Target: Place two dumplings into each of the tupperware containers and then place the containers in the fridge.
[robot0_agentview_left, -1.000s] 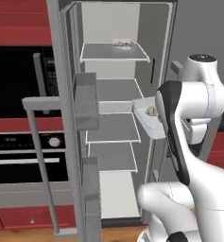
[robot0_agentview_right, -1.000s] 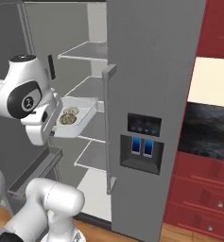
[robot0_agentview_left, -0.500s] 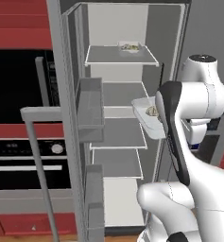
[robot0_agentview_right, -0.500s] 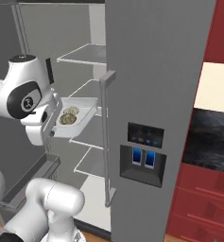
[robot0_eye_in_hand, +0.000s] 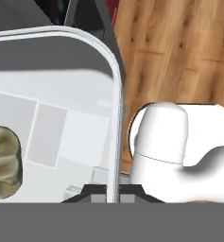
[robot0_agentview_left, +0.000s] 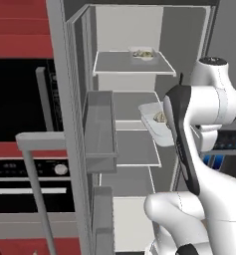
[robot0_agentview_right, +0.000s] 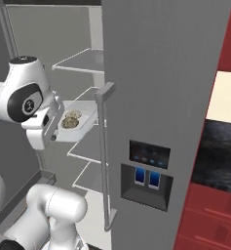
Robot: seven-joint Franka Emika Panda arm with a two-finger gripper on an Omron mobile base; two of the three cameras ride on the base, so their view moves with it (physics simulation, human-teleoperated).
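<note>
My gripper (robot0_eye_in_hand: pixel 112 193) is shut on the rim of a white tupperware container (robot0_agentview_left: pixel 153 123), held level in front of the open fridge (robot0_agentview_left: pixel 129 94) at middle-shelf height. Two dumplings (robot0_agentview_right: pixel 70 119) lie in this container (robot0_agentview_right: pixel 83 121); one dumpling (robot0_eye_in_hand: pixel 2 163) sits at the left edge of the hand view, beside the container wall (robot0_eye_in_hand: pixel 116 94). A second tupperware container (robot0_agentview_left: pixel 143 53) with dumplings rests on the fridge's top shelf (robot0_agentview_left: pixel 119 64). My own arm hides the fingers in the left base view.
The fridge's left door (robot0_agentview_left: pixel 99 134) stands open with its bins facing the arm. Its right door (robot0_agentview_right: pixel 161 97) is closed, with a long bar handle (robot0_agentview_right: pixel 105 156) and a dispenser panel (robot0_agentview_right: pixel 146 173). A black oven (robot0_agentview_left: pixel 20 169) sits left. Wooden floor (robot0_eye_in_hand: pixel 179 52) lies below.
The whole picture has shifted as the base drives; the fridge sits a little lower and more to the right in the left base view. The container stays gripped, level, in the same place beside the arm.
</note>
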